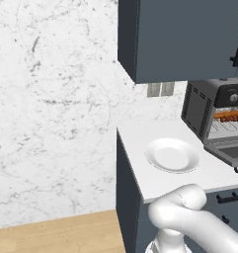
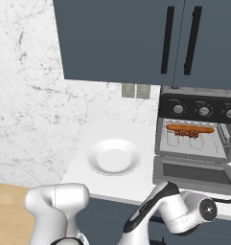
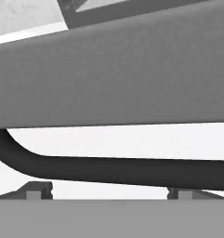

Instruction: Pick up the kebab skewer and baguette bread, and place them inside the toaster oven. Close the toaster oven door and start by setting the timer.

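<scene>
Fingers (image 3: 108, 197) apparently spread wide just beneath the lowered toaster oven door's handle (image 3: 108, 169).

No legible text, label, brand, number or sign in any view. The dark grey boxy toaster oven (image 2: 197, 129) carries three round silver knobs (image 2: 203, 111) on its black control panel (image 2: 196, 109); faint pale marks sit at about 12 o'clock of each knob, too small and blurred to read. Nothing readable on the slate-blue wall cabinets (image 2: 150, 40).
</scene>
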